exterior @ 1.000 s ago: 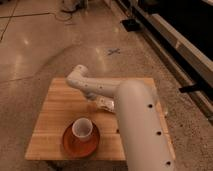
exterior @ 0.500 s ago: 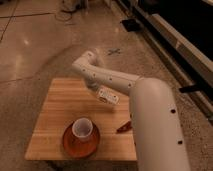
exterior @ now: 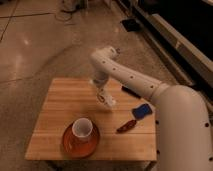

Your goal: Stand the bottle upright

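Claw (exterior: 101,91) shut, no bottle in it, over planked wooden table (exterior: 55,107).

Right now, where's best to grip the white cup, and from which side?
Probably the rim, from straight above, one finger inside: the white cup stands upright, mouth open, and the orange saucer around its base crowds a side approach. The gripper, over the middle of the table, is shut with no bottle in it.

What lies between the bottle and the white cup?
Only bare wooden tabletop, as the camera view shows. The gripper, above the table's middle, is shut with no bottle in it; the cup sits on its saucer.
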You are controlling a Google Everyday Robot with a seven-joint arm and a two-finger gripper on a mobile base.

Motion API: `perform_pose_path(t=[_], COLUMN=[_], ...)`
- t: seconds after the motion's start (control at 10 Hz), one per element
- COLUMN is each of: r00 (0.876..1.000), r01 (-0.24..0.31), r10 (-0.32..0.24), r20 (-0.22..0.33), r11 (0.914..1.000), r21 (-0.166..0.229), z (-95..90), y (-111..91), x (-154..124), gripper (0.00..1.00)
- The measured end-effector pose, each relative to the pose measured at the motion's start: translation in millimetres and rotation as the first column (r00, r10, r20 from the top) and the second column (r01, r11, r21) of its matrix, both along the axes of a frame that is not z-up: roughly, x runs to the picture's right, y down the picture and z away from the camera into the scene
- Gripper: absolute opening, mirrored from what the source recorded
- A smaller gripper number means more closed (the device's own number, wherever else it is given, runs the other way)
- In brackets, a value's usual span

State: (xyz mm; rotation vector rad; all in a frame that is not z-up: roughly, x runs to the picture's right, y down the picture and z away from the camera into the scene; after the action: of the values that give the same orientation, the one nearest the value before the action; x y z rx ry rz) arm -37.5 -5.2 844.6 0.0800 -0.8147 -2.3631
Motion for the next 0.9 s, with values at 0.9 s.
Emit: perform_pose_path(t=[0.9], r00=[0.961], r01=[-0.23], r10=[0.225], r20=[0.159], r11=[0.973], r21=[0.014], z=[-3.9], y=[1], x=[39], gripper=[0.0])
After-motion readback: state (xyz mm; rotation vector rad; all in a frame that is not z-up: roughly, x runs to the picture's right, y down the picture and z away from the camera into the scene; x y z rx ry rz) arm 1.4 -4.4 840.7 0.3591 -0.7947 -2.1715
